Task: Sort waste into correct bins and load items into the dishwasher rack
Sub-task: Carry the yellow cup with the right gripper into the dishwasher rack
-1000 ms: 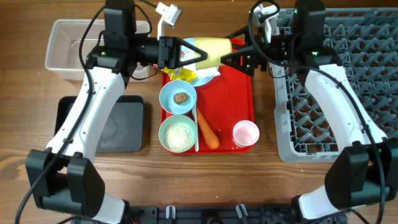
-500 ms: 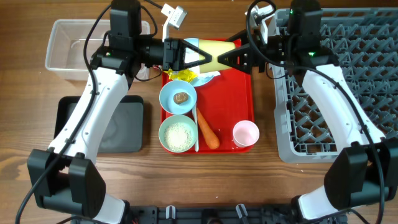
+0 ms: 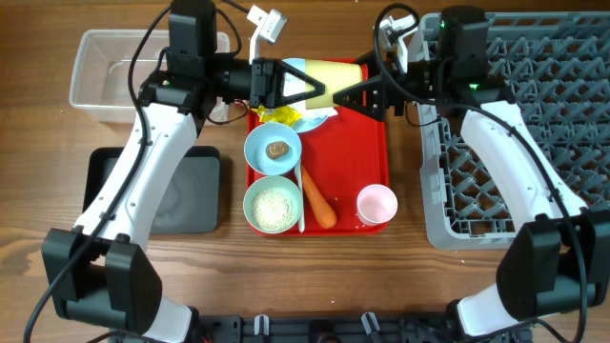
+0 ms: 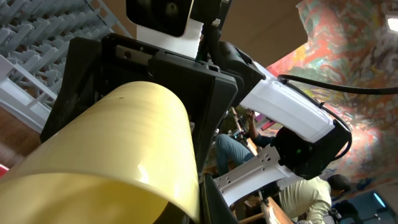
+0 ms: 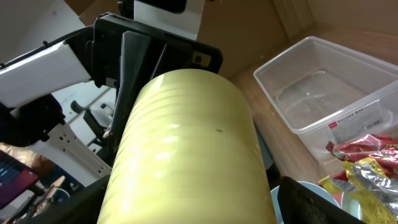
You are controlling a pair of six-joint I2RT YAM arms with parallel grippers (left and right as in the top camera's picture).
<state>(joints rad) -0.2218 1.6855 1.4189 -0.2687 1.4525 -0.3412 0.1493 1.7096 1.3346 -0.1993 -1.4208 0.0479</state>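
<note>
Left arm: base at 7 o'clock of the table, forearm runs up to 11, wrist bent flat so my left gripper (image 3: 307, 84) points toward 3 o'clock. Its jaws are pinched tight on the wall of the yellow cup (image 3: 334, 74) at the mouth end.

Right arm mirrors it: base at 5 o'clock, forearm up to 1, wrist level, right gripper (image 3: 347, 86) pointing toward 9 o'clock.

Its jaws are spread wide and straddle the cup's base end. In the right wrist view the cup (image 5: 193, 149) fills the gap between my fingers. I can't tell whether the pads bear on it.

The yellow cup lies on its side in the air between both grippers, at 12 o'clock of the red tray (image 3: 367, 152), over its far edge. The rack (image 3: 534, 124) is at 3 o'clock of it and the tub (image 3: 95, 81) at 9.

On the tray:
- Wrappers (image 3: 276, 114) sit just under my left gripper.
- Two bowls (image 3: 274, 149) lie toward 7 o'clock.
- The carrot (image 3: 319, 202) is at 6.
- The pink cup (image 3: 376, 203) is at 5.
</note>
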